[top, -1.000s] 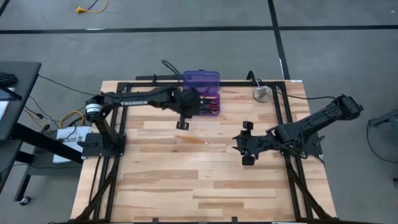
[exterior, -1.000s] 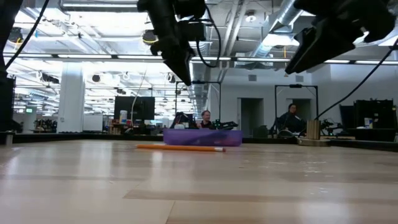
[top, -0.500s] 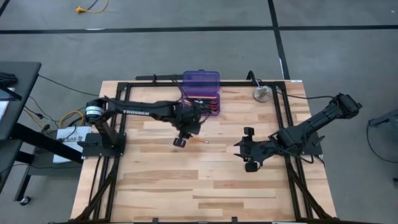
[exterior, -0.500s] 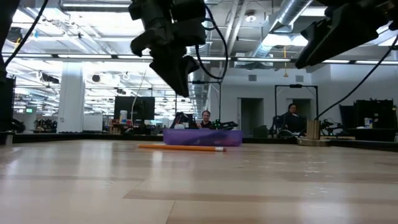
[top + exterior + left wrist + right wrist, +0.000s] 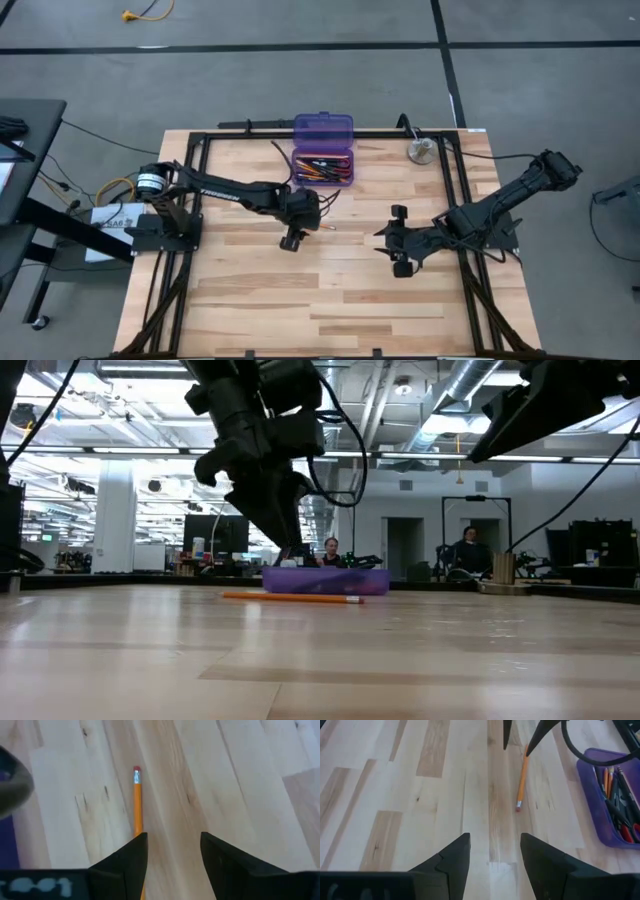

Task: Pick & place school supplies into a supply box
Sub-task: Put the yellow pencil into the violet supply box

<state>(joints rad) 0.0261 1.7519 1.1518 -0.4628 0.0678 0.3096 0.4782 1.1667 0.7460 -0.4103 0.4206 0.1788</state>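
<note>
Orange pencil [image 5: 137,800]: lying loose on tabletop [image 5: 260,290]
Left gripper [image 5: 172,851]: spread wide right over it
Right gripper [image 5: 492,851]: released, waiting nearby

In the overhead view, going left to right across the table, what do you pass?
Left gripper over the loose pencil → purple supply box, farther back → right gripper → metal disc.

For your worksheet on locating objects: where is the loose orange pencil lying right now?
In the high view the orange wooden pencil lies on the table just in front of the purple translucent plastic box, under the open left gripper.
</note>
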